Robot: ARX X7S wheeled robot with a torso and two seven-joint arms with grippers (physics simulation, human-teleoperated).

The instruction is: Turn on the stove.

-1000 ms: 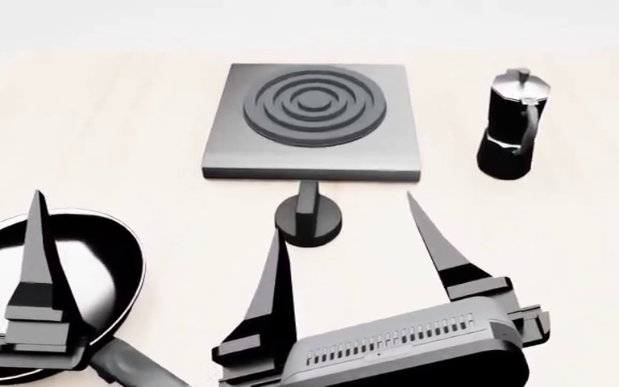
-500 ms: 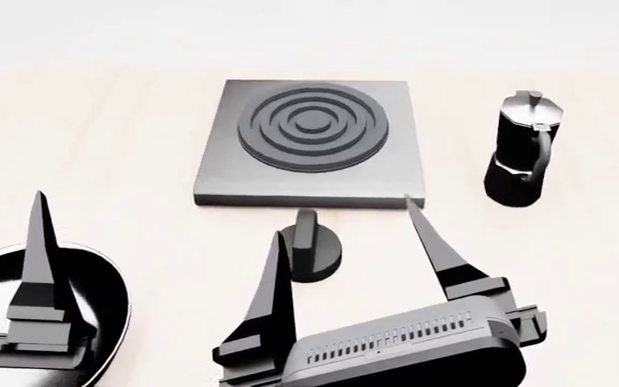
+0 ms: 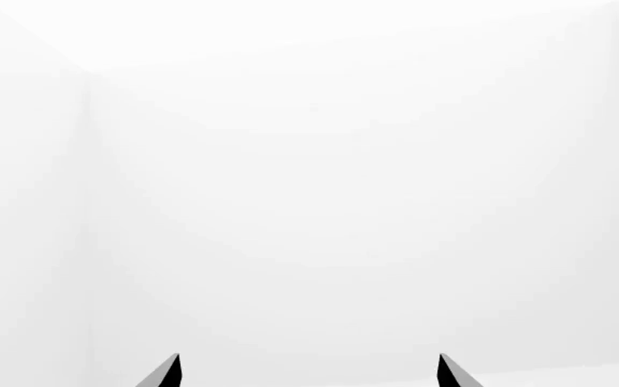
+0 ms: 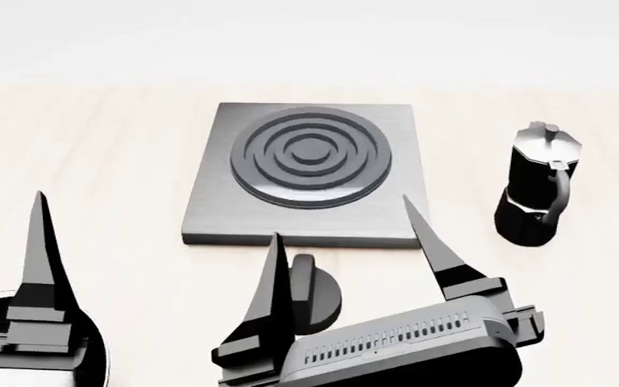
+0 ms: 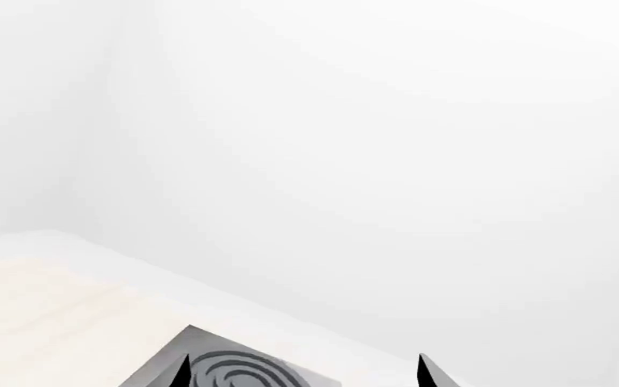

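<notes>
The stove (image 4: 207,218) is a flat grey square slab with dark raised rings, in the middle of the head view. Its round black knob (image 4: 318,302) lies on the table just in front of the slab, partly hidden behind my right gripper's left finger. My right gripper (image 4: 341,216) is open and empty, above the knob and the slab's front edge. In the right wrist view its tips (image 5: 302,359) frame a corner of the stove (image 5: 234,372). My left gripper (image 3: 307,367) is open and empty. Only one finger (image 4: 39,242) of it shows in the head view, at the left.
A black moka pot (image 4: 541,193) stands upright to the right of the stove. A black frying pan (image 4: 93,343) shows only as a sliver at the bottom left, behind my left gripper. The table (image 4: 94,161) is pale wood with a white wall beyond.
The stove, knob and moka pot have slid down in the head view, closer to my grippers. The pan has nearly left the frame. Both grippers keep their place and opening.
</notes>
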